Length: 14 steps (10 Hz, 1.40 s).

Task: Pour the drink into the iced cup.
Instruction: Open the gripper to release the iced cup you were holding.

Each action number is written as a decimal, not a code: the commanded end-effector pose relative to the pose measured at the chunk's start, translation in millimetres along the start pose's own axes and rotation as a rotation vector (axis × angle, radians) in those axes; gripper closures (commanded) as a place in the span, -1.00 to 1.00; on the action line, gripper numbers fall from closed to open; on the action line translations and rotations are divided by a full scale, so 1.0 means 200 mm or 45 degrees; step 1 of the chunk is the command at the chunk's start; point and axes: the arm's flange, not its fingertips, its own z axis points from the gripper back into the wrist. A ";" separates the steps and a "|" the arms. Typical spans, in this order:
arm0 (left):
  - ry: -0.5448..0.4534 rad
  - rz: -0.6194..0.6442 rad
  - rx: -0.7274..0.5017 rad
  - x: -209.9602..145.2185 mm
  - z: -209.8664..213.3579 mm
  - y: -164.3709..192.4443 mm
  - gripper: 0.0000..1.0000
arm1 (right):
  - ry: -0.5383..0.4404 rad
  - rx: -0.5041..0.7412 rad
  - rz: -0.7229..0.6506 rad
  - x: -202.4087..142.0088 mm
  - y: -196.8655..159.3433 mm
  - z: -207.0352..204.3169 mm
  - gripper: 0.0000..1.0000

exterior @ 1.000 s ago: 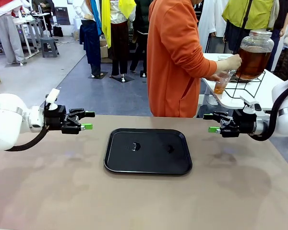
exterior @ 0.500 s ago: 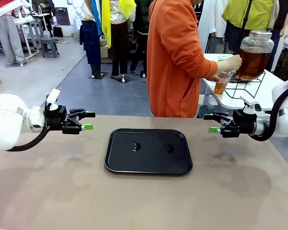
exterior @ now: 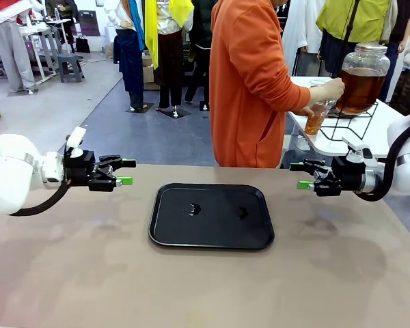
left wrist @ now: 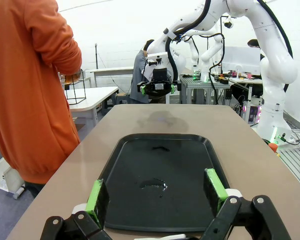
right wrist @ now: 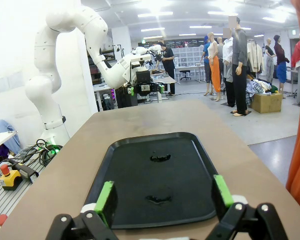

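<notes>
Person at upper right holding cup [exterior: 316, 117] under jar [exterior: 361, 78] of drink [exterior: 359, 90], both grippers' fingers wide open and empty, left gripper [exterior: 125, 172] mid-left, right gripper [exterior: 301, 175] mid-right, black tray [exterior: 211, 237] centre on tabletop [exterior: 89, 273]

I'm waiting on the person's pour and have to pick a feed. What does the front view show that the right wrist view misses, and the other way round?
Front only: the person's hand holding the cup at the jar of brown drink.
Right wrist only: the right gripper seen from behind, jaws wide open.
Both: the black tray with two small wet spots, and the left gripper, open.

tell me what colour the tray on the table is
Black, with a glossy surface. The tray shows best in the front view.
</notes>
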 end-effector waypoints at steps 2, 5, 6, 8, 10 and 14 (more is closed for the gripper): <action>-0.004 -0.003 0.000 0.01 0.00 0.00 -1.00 | -0.005 -0.001 -0.004 0.02 0.00 -0.01 -1.00; -0.004 -0.003 0.000 0.01 0.00 0.00 -1.00 | -0.005 -0.001 -0.004 0.02 0.00 -0.01 -1.00; -0.004 -0.003 0.000 0.01 0.00 0.00 -1.00 | -0.005 -0.001 -0.004 0.02 0.00 -0.01 -1.00; -0.004 -0.003 0.000 0.01 0.00 0.00 -1.00 | -0.005 -0.001 -0.004 0.02 0.00 -0.01 -1.00; -0.004 -0.003 0.000 0.01 0.00 0.00 -1.00 | -0.005 -0.001 -0.004 0.02 0.00 -0.01 -1.00; -0.004 -0.003 0.000 0.01 0.00 0.00 -1.00 | -0.005 -0.001 -0.004 0.02 0.00 -0.01 -1.00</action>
